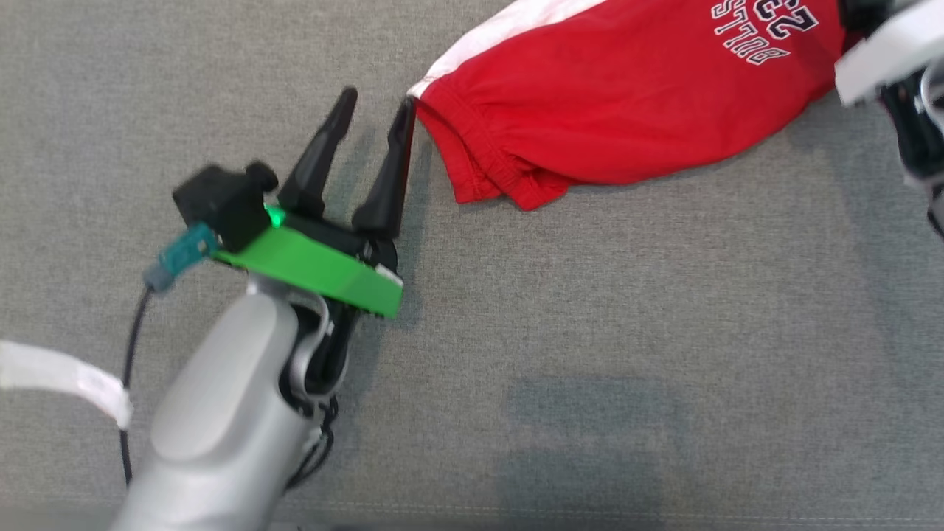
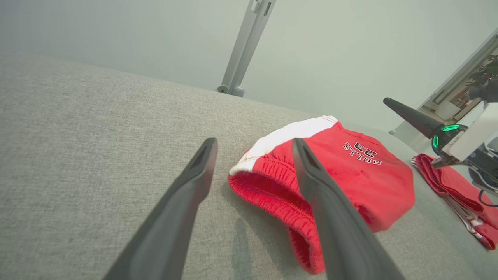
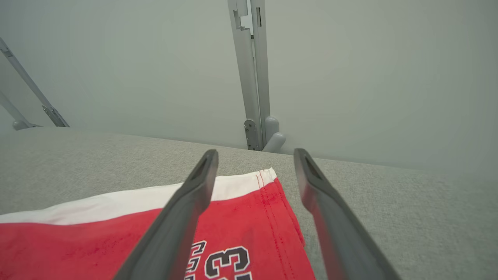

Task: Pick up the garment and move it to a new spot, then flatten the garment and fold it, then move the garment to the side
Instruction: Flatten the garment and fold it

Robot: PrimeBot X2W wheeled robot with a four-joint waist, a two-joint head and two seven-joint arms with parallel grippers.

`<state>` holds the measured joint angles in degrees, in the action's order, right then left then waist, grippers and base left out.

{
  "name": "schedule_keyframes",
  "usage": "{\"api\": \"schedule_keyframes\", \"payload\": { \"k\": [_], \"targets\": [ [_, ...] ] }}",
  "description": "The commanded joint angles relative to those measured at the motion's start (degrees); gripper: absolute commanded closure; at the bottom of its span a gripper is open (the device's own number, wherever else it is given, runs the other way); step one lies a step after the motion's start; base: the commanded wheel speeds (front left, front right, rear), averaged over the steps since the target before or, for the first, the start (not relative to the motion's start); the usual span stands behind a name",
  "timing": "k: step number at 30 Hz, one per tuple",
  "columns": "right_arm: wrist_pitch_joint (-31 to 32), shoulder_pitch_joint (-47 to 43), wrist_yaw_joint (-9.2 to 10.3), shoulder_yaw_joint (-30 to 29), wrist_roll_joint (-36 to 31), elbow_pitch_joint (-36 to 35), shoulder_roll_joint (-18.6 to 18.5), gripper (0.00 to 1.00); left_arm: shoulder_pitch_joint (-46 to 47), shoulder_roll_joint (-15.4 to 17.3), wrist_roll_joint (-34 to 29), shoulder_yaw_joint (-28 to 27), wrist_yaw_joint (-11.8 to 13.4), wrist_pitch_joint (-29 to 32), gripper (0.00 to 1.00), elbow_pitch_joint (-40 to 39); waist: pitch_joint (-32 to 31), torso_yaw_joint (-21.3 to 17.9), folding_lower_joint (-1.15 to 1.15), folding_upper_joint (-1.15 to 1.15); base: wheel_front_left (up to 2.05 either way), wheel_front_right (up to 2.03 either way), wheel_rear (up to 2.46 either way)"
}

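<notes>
Red garment (image 1: 634,96) lies rumpled on the grey surface (image 1: 590,369) at one o'clock in the head view; left gripper (image 1: 377,98) open, empty, at its nine-o'clock end; right gripper (image 3: 255,153) open over its far corner — flattening judged in hand; next: pinch the far end with the right gripper only

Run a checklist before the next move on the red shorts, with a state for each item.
1. Left gripper open with nothing between its fingers: ok.
2. Right gripper open with nothing held, above the printed end: ok.
3. Red shorts lying flat: not ok, the waistband end is bunched and ruffled.
4. Left gripper clear of the cloth: cannot tell, one fingertip sits right at the waistband corner.
5. Second red cloth apart from the shorts: ok, grey surface shows between them.
</notes>
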<state>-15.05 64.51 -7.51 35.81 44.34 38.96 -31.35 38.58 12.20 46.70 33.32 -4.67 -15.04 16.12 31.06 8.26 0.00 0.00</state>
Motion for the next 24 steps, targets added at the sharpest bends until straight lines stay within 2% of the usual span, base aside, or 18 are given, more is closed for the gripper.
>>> {"api": "schedule_keyframes", "payload": {
  "k": [1,6,12,19,24],
  "targets": [
    [-0.2,-2.0,0.04,-0.9,0.8,-0.7,-0.5,0.00,-2.0,-0.6,-1.6,-0.8,0.6,-0.1,0.00,-0.8,-2.2,-0.7,0.00,0.00,0.00,0.00,0.00],
    [-0.2,-12.2,0.04,-3.5,4.4,-2.9,-2.6,0.00,-12.4,-3.8,-11.7,-6.3,3.6,-0.1,0.00,-7.1,-5.7,-0.2,0.00,0.00,0.00,0.00,0.00],
    [0.5,-19.9,0.04,-3.8,11.7,-1.8,-5.2,0.00,-24.1,-7.9,-21.7,-11.1,5.1,-0.1,0.00,-14.0,-8.8,2.9,0.00,0.00,0.00,0.00,0.00],
    [2.5,-18.6,0.04,-4.1,15.7,1.4,-7.0,0.00,-28.7,-9.2,-26.1,-9.2,3.6,-0.1,0.00,-15.7,-7.1,6.6,0.00,0.00,0.00,0.00,0.00],
    [5.7,-15.6,0.04,-3.7,16.9,6.0,-6.5,0.00,-27.4,-9.3,-25.1,-6.8,3.8,-0.1,0.00,-16.3,-5.5,8.5,0.00,0.00,0.00,0.00,0.00]
  ]
}}
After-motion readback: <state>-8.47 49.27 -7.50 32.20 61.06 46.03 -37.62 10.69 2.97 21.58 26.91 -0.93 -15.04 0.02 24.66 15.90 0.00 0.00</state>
